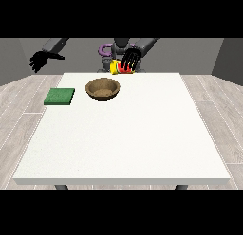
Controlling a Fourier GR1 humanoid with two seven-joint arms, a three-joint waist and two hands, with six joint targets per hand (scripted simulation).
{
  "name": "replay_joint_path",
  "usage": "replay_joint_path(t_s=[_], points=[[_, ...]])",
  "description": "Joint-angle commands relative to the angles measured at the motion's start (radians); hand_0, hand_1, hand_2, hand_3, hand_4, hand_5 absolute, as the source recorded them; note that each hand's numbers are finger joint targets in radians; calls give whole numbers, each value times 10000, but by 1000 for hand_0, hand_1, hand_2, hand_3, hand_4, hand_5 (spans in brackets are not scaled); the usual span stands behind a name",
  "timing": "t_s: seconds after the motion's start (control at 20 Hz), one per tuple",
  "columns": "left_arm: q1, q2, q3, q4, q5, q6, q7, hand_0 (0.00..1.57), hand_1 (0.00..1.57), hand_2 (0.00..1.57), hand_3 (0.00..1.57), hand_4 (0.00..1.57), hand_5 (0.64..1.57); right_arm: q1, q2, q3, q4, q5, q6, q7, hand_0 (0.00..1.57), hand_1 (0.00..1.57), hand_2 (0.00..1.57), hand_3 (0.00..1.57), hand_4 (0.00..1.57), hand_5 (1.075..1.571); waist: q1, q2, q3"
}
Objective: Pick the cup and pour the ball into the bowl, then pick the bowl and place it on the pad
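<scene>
Two hands are shown. The fingers (131,61) of the hand at the view's right (129,58) are curled round the tilted cup (119,67); below them the bowl (102,88) rests on the bench (123,134), the pad (60,96) further left. The fingers of the hand at the view's left (39,61) are held relaxed, raised beyond the pad.

The hand at the view's right (131,60) grips a red and yellow cup (118,67), tipped sideways above the brown bowl (102,89). A green pad (60,96) lies on the white tabletop (123,134).
</scene>
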Motion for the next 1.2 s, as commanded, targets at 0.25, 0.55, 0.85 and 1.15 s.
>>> replay_joint_path(t_s=[0.25, 0.55, 0.85, 1.15], points=[[-300, -93, -1744, -723, -1847, -1060, 1413, 455, 455, 1571, 1571, 894, 1571, -1106, 98, 229, 425, 258, -782, 629, 0, 0, 0, 267, 0, 1530, 340, 66, -10], [-423, -94, -2836, -888, -2926, -1667, 2531, 288, 288, 1571, 1571, 898, 1562, -1722, 391, 418, 338, 196, -567, 455, 0, 0, 0, 264, 0, 1527, -366, 557, -10], [-405, -94, -3048, -495, -3334, -3006, 1707, 0, 0, 1571, 1571, 1196, 1434, -1433, 651, 620, 254, 248, -619, 697, 0, 0, 0, 190, 0, 1521, -613, 151, -14], [-2096, 39, -3296, -381, -4467, -4414, 1301, 769, 769, 1571, 1571, 1200, 1416, -1707, 575, 506, 528, 182, -581, 469, 0, 0, 0, 239, 0, 1521, -498, 407, -8]])
